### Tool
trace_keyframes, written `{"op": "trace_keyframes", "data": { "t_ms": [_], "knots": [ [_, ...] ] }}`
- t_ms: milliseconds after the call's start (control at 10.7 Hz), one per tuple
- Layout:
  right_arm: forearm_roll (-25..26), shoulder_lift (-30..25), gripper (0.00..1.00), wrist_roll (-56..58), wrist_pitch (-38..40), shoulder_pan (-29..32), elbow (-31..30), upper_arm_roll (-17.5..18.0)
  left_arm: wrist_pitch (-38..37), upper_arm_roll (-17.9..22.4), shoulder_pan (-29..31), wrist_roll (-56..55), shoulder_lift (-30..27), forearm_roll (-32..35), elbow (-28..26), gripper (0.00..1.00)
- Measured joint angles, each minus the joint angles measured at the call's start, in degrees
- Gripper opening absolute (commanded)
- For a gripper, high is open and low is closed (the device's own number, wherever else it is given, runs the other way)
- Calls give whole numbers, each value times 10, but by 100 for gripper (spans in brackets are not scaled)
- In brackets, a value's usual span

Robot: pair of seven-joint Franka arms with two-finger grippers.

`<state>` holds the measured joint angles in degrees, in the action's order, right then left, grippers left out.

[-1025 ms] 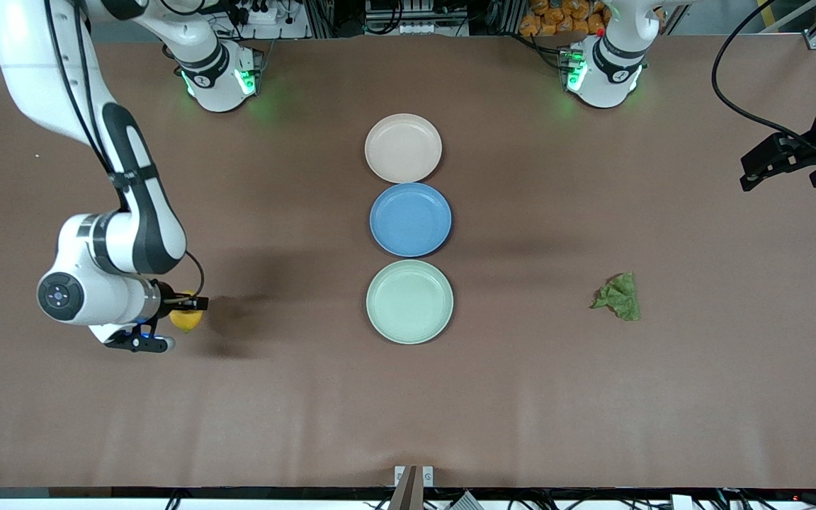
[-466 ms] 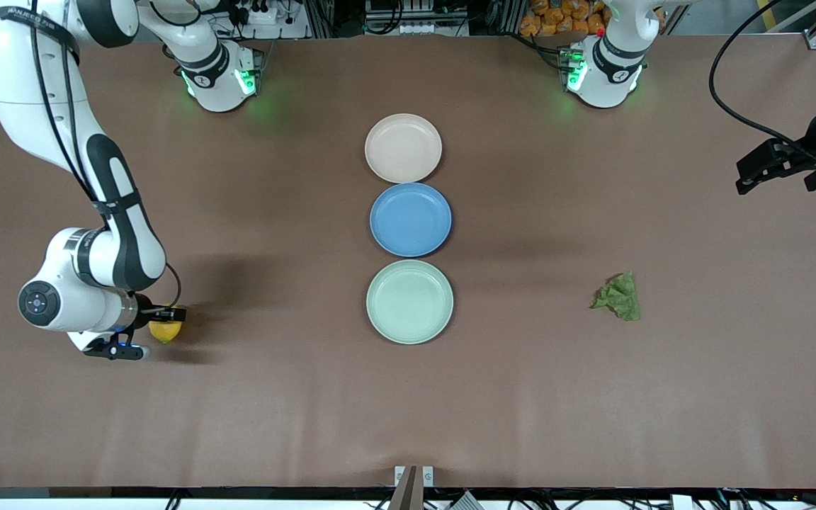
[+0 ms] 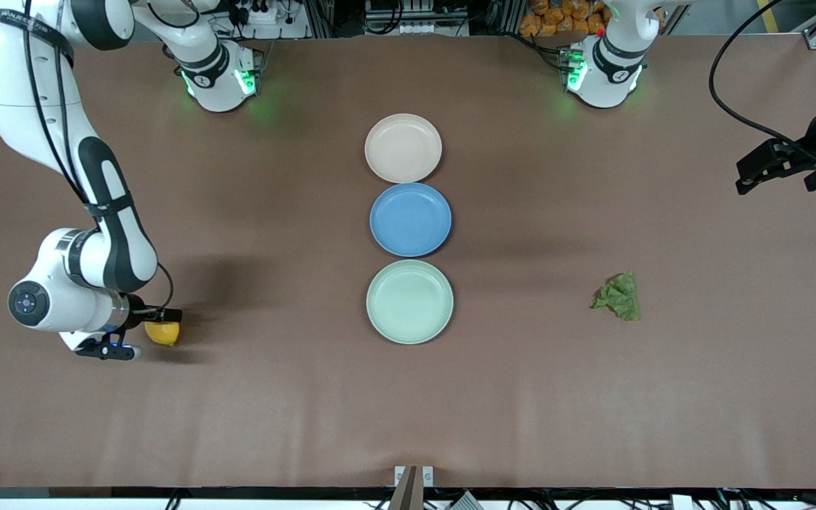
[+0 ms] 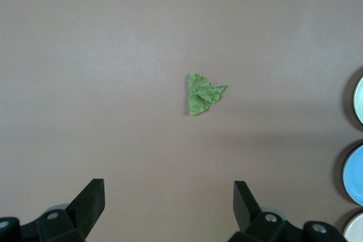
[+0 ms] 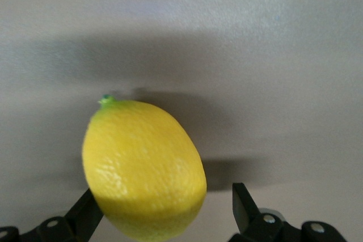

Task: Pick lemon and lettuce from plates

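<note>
Front view first: where was the right gripper?

– Your right gripper (image 3: 161, 327) was low over the table (image 3: 295, 411) toward the right arm's end, well apart from all the plates, with the lemon (image 3: 162, 333) at its fingertips.

Was it clamped on the lemon?

– No. In the right wrist view your fingers (image 5: 245, 205) stood wide apart. The lemon (image 5: 144, 168) lay between them, touching one finger, with a clear gap to the other. I could not tell whether it rested on the table.

And the lettuce?

– You had it lying on the bare table toward the left arm's end, off every plate. The lettuce (image 3: 618, 296) was about as near to the front camera as the mint green plate (image 3: 409, 302), and well apart from it.

What about the left arm?

– Your left arm waited. The left gripper (image 3: 749, 177) hung high over the table toward the left arm's end, and the left wrist view showed the left gripper (image 4: 168, 188) with its fingers spread, looking down at the lettuce (image 4: 201, 93).

The plates?

– You had three in a line at the table's middle, nothing on them: the beige plate (image 3: 403, 148) farthest from the front camera, the blue plate (image 3: 411, 219) between, the mint green plate nearest.
</note>
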<state>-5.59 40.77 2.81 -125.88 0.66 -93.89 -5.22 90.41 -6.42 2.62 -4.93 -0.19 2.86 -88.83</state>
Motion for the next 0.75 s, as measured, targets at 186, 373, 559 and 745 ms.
{"op": "trace_keyframes", "data": {
  "t_ms": [186, 373, 559, 745],
  "knots": [
    [0, -13, 100, 12, 1, 0, 0, 1, 0, 0, 0, 0, 0, 0, 0, 100],
    [5, -42, 100, 20, -1, -3, -31, 1, 0, -1, 0, 0, 0, 0, 0, 100],
    [29, -91, 100, 21, -42, -10, -113, 4, 0, -2, -2, 0, 1, 0, 0, 100],
    [47, -155, 100, 21, -57, -9, -190, 6, 0, -4, -2, 0, 3, 0, -1, 100]
  ]
}}
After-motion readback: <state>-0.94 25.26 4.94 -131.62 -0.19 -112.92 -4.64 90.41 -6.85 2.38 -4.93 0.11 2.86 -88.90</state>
